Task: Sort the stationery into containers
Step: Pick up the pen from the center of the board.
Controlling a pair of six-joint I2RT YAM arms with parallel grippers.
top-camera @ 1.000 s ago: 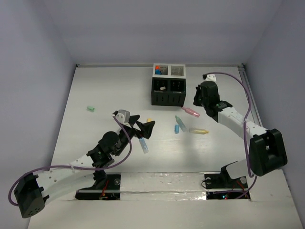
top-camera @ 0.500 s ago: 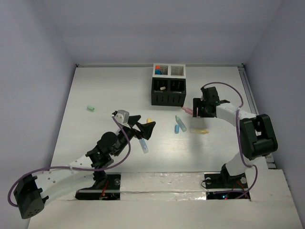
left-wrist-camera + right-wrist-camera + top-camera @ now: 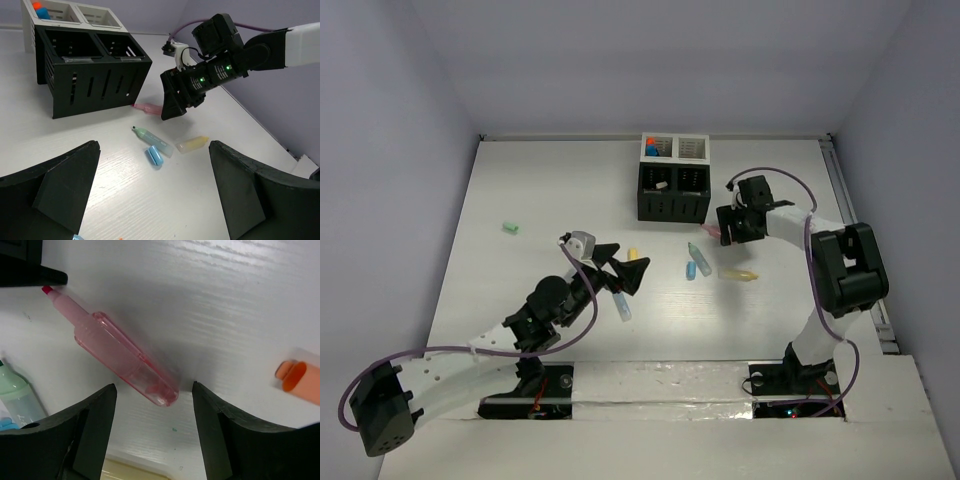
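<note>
Right of middle, the right end effector (image 3: 728, 230) is spread wide over the pink highlighter (image 3: 120, 357). The left end effector (image 3: 622, 265) is wide open too.

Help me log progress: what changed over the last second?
The right claw came down from beside the organizer and now straddles the pink highlighter, open and not gripping it. Nothing was picked up or let go. The left claw stayed open near the table's middle. The yellow highlighter and the organizer did not move.
</note>
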